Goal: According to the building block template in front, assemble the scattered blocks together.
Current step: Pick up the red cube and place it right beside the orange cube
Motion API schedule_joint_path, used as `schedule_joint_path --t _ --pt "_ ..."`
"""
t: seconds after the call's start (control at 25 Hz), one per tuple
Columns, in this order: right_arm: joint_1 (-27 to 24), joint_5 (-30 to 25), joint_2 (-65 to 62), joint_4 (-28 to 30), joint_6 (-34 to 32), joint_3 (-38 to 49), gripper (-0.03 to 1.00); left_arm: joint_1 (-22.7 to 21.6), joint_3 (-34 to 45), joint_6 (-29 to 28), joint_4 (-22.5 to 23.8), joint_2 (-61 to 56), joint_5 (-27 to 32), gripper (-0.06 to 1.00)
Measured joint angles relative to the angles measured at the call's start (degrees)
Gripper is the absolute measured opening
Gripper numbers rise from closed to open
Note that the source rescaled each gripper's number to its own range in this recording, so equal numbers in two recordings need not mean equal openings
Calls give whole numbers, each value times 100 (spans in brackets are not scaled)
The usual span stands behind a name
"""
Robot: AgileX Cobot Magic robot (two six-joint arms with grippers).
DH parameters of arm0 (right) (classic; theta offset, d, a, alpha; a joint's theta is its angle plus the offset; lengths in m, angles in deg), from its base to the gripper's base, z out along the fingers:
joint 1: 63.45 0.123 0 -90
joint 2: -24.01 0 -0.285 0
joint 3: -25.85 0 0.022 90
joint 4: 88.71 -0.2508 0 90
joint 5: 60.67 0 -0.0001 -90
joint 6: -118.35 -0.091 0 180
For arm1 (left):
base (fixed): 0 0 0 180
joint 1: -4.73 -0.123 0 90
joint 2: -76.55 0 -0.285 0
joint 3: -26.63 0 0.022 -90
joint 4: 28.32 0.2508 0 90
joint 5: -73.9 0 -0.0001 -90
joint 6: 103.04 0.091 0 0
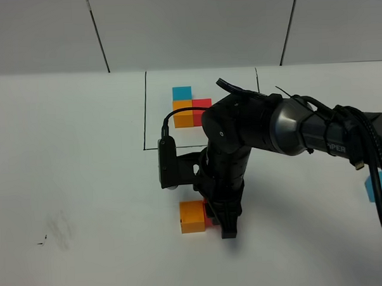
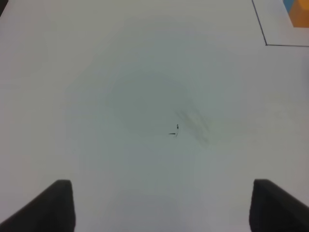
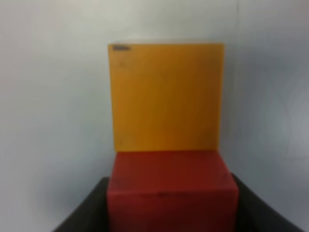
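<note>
orange cube (image 1: 184, 116) (image 1: 192, 216) x2, red cube (image 1: 201, 104) (image 3: 171, 191) x2, blue cube (image 1: 182, 93) (image 1: 372, 189) x2, outline (image 1: 143, 113) x1

Black gripper (image 3: 171, 203): plain red cube (image 3: 172, 186) between its fingers, plain orange cube (image 3: 166, 96) just ahead, white table (image 3: 48, 96) beneath. Away from the gripper, a black outline (image 1: 143, 113) frames the blue, orange and red template (image 1: 184, 114).

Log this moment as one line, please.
right gripper: shut on small red cube, against small orange cube | left gripper: open, above white table | light blue cube: apart, unplaced
</note>
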Motion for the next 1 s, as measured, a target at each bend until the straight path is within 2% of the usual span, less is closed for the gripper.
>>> schedule_joint_path --t 1.0 --pt "0 156 395 -60 -9 -52 0 0 0 6 0 0 0 62"
